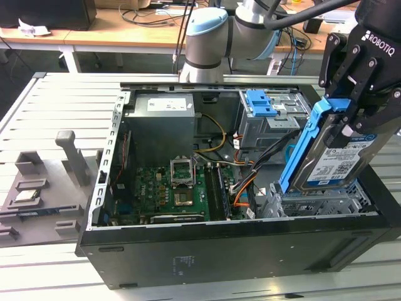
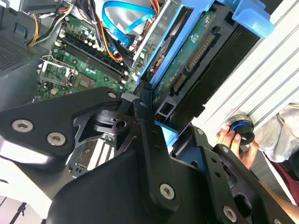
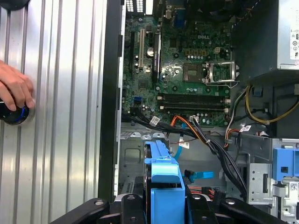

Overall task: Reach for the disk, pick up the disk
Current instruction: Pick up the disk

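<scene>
The disk [image 1: 335, 160], a silver hard drive with a blue-and-white label and blue rails, hangs tilted above the drive cage [image 1: 313, 204] at the exterior view's right end of the open computer case. My gripper [image 1: 351, 119] is shut on its upper end, one black finger on either side of the blue rail. In the second wrist view the disk's green circuit-board underside [image 2: 191, 60] runs away from the gripper [image 2: 163, 128]. The first wrist view has the blue rail [image 3: 161, 172] clamped in the gripper [image 3: 163, 207].
The case [image 1: 188, 257] lies open with its motherboard [image 1: 169, 188], power supply [image 1: 163, 128] and loose cables [image 1: 241, 182]. A blue clip [image 1: 260, 103] sits on the bay behind. Grey fixtures [image 1: 37, 188] lie at the exterior view's left. A hand [image 3: 14, 86] rests on a blue-ringed button [image 2: 243, 128].
</scene>
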`<state>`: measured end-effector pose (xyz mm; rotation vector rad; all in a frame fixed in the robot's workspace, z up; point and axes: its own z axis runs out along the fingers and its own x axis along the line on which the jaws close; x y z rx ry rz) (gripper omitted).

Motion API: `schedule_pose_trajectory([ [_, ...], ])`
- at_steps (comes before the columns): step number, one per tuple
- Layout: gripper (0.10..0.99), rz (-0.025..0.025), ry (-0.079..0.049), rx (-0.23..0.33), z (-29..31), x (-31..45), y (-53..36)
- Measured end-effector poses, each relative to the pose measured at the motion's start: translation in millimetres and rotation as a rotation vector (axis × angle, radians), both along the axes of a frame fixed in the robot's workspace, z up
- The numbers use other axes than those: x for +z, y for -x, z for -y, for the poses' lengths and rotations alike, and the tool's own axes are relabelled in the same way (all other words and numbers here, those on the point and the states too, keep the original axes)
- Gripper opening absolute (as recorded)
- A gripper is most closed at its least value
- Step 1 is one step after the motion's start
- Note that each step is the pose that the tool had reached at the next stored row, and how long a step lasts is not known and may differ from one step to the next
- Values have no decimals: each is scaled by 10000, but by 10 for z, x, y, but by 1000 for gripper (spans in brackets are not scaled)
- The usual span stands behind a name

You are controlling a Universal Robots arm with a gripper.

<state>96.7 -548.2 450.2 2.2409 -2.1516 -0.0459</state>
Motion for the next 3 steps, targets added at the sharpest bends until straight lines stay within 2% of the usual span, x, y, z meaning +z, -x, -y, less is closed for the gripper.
schedule_pose_trajectory([
  [3, 369, 0, 0, 0, 0, -1, 0],
])
